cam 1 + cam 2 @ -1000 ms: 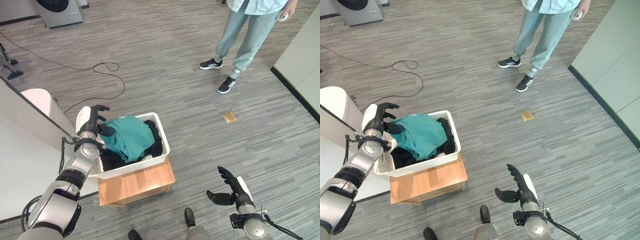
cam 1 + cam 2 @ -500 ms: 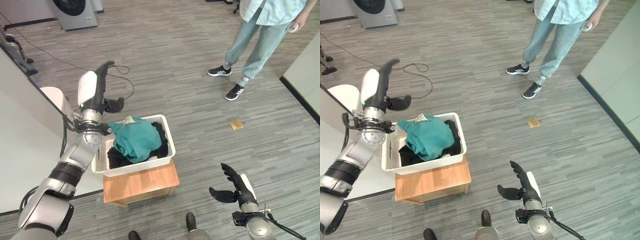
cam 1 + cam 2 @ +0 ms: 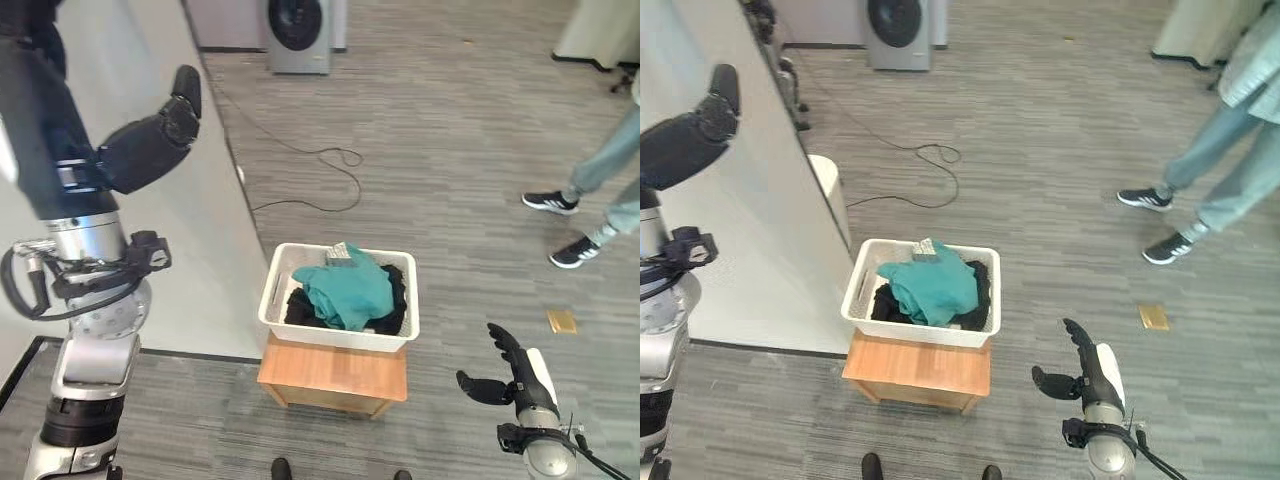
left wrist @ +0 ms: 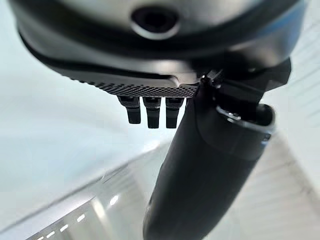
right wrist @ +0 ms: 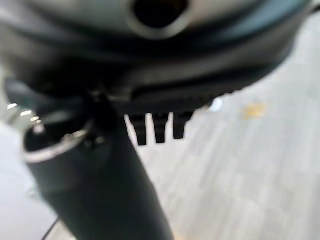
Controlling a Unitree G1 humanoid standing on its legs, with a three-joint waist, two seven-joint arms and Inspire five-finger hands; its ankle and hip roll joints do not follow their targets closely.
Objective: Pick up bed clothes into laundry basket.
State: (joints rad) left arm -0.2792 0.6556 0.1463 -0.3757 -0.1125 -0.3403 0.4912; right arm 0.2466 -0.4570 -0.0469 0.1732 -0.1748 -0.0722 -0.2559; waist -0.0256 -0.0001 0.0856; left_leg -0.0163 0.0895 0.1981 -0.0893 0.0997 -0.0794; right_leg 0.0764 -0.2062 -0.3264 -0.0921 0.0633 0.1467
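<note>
- A low wooden bench (image 3: 333, 372) stands on the grey plank floor (image 3: 470, 150).
- A washing machine (image 3: 298, 32) sits at the far wall.
- A person's legs (image 3: 610, 185) at the right.
- A small brass plate (image 3: 561, 320), perhaps a floor socket.

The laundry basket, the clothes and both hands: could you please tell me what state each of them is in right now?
Laundry basket: upright on the wooden stool, holding clothes.
Green garment: crumpled on top of the pile, inside the basket.
Dark clothes: bunched under the green garment, inside the basket.
Left hand: raised high, fingers straight, holding nothing.
Right hand: low, open, holding nothing.
</note>
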